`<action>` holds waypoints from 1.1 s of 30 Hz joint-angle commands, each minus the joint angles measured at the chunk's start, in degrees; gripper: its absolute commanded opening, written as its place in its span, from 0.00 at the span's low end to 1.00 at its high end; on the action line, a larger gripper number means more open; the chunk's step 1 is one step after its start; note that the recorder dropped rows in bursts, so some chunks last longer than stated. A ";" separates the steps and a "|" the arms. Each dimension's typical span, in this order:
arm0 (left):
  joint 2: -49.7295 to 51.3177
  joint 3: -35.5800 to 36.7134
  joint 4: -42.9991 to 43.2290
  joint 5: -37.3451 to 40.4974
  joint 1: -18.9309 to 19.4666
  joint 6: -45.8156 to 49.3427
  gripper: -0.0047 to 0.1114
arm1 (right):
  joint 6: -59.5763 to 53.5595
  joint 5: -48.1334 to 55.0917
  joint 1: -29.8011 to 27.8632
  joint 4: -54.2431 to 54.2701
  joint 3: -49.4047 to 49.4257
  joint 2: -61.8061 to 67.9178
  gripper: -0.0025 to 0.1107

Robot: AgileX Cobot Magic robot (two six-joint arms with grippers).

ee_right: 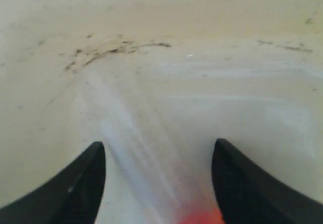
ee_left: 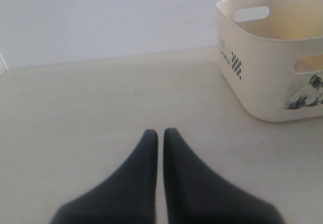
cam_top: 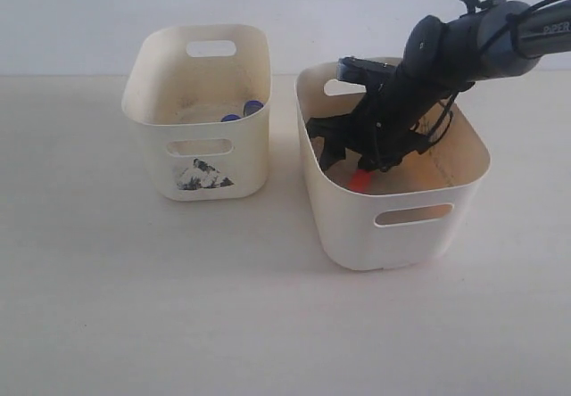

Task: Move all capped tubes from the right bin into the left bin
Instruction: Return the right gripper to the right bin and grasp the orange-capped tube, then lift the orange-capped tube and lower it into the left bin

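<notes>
Two blue-capped tubes lie in the smaller left bin, the one with the black picture on its front. My right gripper reaches down into the larger right bin. In the right wrist view it is open, and the clear tube with the orange-red cap lies on the bin floor between its fingers. That cap also shows below the gripper in the exterior view. My left gripper is shut on nothing, well up over the table, with the left bin some way off.
The two bins stand side by side with a narrow gap between them. The right bin's walls closely surround my right gripper. My left arm is out of the exterior view. A pale wall rises behind the table.
</notes>
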 commanded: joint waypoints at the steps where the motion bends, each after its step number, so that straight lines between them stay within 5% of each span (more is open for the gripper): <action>1: -0.11 -0.22 -0.38 -0.86 0.06 -0.66 0.08 | 4.25 1.47 -0.17 -9.83 1.04 1.98 0.43; 3: -0.11 -0.22 -0.38 -0.86 0.06 -0.66 0.08 | 3.74 1.93 -0.17 -9.98 1.04 1.98 0.34; 8: -0.11 -0.22 -0.38 -0.86 0.06 -0.66 0.08 | 3.74 2.19 -0.17 -10.53 1.04 1.98 0.32; 11: -0.11 -0.22 -0.38 -0.86 0.06 -0.66 0.08 | 3.92 2.31 -0.17 -13.02 1.04 1.32 0.02; 22: -0.11 -0.22 -0.38 -0.86 0.06 -0.66 0.08 | 4.25 2.88 -0.17 -11.84 1.04 -24.87 0.02; 30: -0.11 -0.22 -0.38 -0.86 0.06 -0.66 0.08 | -9.26 -4.19 2.91 13.91 1.04 -27.66 0.02; 33: -0.11 -0.22 -0.38 -0.86 0.06 -0.66 0.08 | -10.33 -8.18 6.75 15.00 1.04 -26.05 0.02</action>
